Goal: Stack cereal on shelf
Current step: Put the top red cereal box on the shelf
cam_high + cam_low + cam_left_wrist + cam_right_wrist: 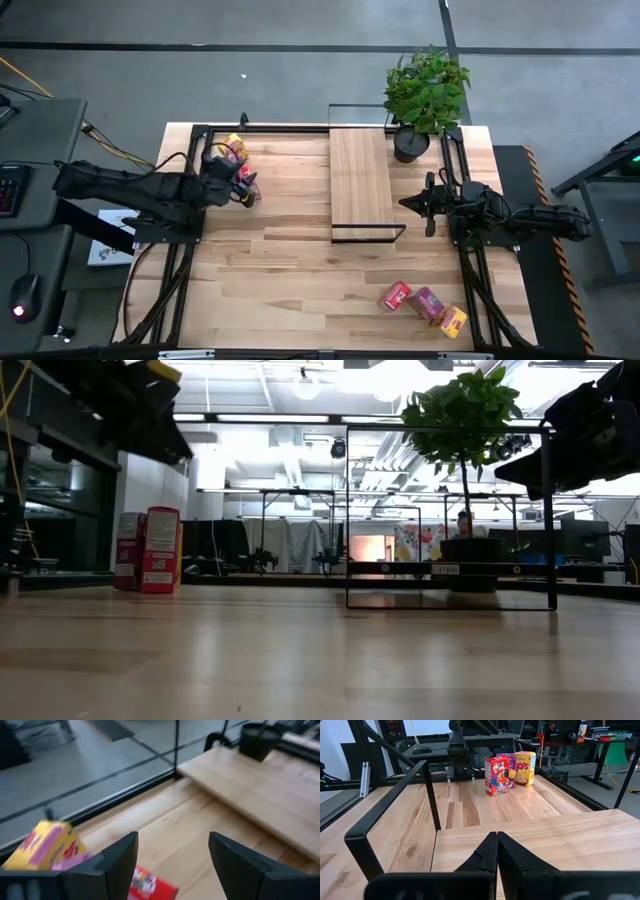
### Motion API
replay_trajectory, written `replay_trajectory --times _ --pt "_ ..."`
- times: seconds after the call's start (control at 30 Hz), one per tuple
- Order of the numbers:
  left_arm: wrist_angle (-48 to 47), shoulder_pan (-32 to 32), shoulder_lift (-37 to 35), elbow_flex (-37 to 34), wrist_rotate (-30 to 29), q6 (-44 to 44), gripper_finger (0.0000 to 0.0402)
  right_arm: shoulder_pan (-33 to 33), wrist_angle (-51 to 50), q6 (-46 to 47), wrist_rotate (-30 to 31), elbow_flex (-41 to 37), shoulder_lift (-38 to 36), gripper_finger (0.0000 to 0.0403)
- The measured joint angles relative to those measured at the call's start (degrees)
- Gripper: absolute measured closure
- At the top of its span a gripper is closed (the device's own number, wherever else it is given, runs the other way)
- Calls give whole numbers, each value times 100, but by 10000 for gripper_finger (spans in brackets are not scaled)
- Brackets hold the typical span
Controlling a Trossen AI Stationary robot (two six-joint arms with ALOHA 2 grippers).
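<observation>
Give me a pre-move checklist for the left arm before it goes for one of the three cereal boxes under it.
1. Left gripper open and empty: ok.
2. Three upright boxes standing close together, red box nearest the shelf: ok.
3. Shelf top bare for placing: ok.
4. Right gripper shut, hanging at the shelf's edge, possibly in the way: not ok.
5. Potted plant beside the shelf's far end: ok.

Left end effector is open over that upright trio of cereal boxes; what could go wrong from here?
1. The red box, purple box and yellow box stand close together; the left end effector, descending open, might nudge a neighbour over.
2. The shelf has a black frame rising around it; a carried box could clip it.
</observation>
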Motion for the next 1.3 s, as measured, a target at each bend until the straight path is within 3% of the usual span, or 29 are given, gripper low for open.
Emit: replay_trajectory --times 0.17,0.3,0.53,0.73,0.93,1.07,1.3 --pt "-495 -119 -1 -3 -95 -797 167 0 0 1 0 0 0 402" --pt "-422 -150 -1 -3 -179 -934 167 -2 2 2 0 0 0 402" --pt "-418 -150 -1 -3 70 69 167 -2 2 2 0 0 0 402" --pt "-161 126 -2 -3 1286 1241 163 0 2 2 0 0 0 402" --pt "-333 608 156 253 1902 2059 109 0 0 0 0 2 0 402" --pt "-347 738 255 536 2357 3111 72 -1 2 2 0 1 0 402" --pt "-826 653 255 1052 2353 3582 62 0 2 1 0 0 2 402"
